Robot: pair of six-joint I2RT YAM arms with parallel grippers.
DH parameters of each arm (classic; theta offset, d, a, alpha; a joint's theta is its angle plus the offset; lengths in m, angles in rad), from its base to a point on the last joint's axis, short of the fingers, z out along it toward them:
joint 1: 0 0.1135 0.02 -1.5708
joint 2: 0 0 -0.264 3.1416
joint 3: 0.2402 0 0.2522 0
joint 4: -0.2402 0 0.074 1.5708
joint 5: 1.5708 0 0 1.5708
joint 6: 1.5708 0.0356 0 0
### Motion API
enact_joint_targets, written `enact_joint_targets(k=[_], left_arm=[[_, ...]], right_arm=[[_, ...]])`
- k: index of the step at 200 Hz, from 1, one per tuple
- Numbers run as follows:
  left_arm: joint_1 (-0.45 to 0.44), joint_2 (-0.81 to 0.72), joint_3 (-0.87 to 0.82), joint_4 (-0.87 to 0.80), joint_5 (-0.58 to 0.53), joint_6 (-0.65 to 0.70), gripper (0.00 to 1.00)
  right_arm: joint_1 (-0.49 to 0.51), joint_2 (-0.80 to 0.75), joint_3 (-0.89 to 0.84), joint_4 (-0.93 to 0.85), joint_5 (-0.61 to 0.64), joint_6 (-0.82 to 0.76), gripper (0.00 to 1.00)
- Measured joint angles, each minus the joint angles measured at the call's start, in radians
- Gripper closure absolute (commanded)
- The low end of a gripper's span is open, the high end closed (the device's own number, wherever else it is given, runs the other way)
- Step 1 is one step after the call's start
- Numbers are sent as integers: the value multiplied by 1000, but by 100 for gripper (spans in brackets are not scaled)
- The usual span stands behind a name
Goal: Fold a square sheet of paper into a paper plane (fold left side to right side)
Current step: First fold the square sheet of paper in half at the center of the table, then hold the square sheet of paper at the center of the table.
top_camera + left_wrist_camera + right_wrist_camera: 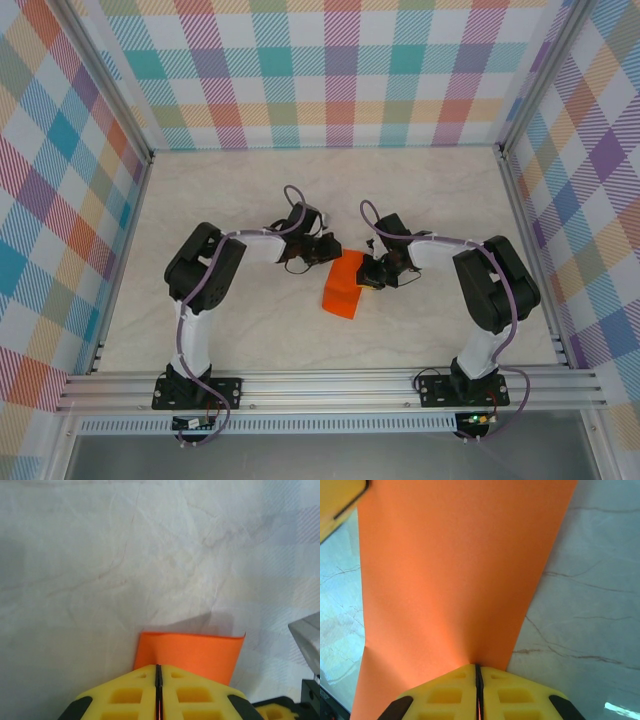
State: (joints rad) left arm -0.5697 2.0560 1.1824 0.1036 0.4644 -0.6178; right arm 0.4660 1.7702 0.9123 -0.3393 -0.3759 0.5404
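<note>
Top external view gives us both arms bent inward over the pale marbled tabletop (250, 330), their wrists meeting near its middle. Between them sits the square sheet of paper (343, 285), bright orange and no longer flat: its far end rises to the level of the two wrists, and its near end hangs toward the arm bases. We cannot tell from above whether that near end touches the tabletop. The left pincer (325, 250) comes at the sheet's far end from the left, the right pincer (372, 272) from the right, and they stand close to each other.

From the left wrist we see the left pincer's yellow pads (130, 695) pressed together, with only a thin dark slit between them and a sliver of orange showing low in it; they press along the sheet's left side. Beyond the tips the paper stands up as a short orange band and casts a shadow on the tabletop behind it.

From the right wrist we see the right pincer's yellow pads (510, 695) likewise pressed tight, clamped on the sheet. The paper runs away from the tips as a long smooth orange panel, with marbled tabletop on either side. A yellow pad of the other pincer sits at the upper left corner, beside the sheet's far edge.
</note>
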Motion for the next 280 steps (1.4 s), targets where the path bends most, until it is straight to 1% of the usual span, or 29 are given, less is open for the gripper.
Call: enact_joint_targets(k=[63, 96, 111, 124, 144, 159, 171, 199, 221, 280], left_arm=[[6, 31, 57, -12, -56, 6, 89], [32, 21, 55, -22, -76, 16, 87], [53, -29, 14, -29, -97, 34, 86], [67, -112, -35, -50, -111, 54, 86], [69, -244, -91, -48, -101, 67, 86], [52, -315, -113, -40, -72, 71, 86], [25, -334, -122, -21, -51, 72, 87], [-75, -300, -160, 19, -10, 53, 87], [-128, -244, -179, 26, -8, 38, 87], [-134, -179, -205, 30, -27, 23, 88]], right_arm=[[0, 0, 1, -2, 0, 0, 91], [0, 0, 1, -2, 0, 0, 91], [0, 0, 1, -2, 0, 0, 91], [0, 0, 1, -2, 0, 0, 91], [0, 0, 1, -2, 0, 0, 90], [0, 0, 1, -1, 0, 0, 90], [0, 0, 1, 1, 0, 0, 91], [0, 0, 1, 2, -1, 0, 90], [0, 0, 1, 2, -2, 0, 90], [0, -5, -10, 20, -21, 5, 90]])
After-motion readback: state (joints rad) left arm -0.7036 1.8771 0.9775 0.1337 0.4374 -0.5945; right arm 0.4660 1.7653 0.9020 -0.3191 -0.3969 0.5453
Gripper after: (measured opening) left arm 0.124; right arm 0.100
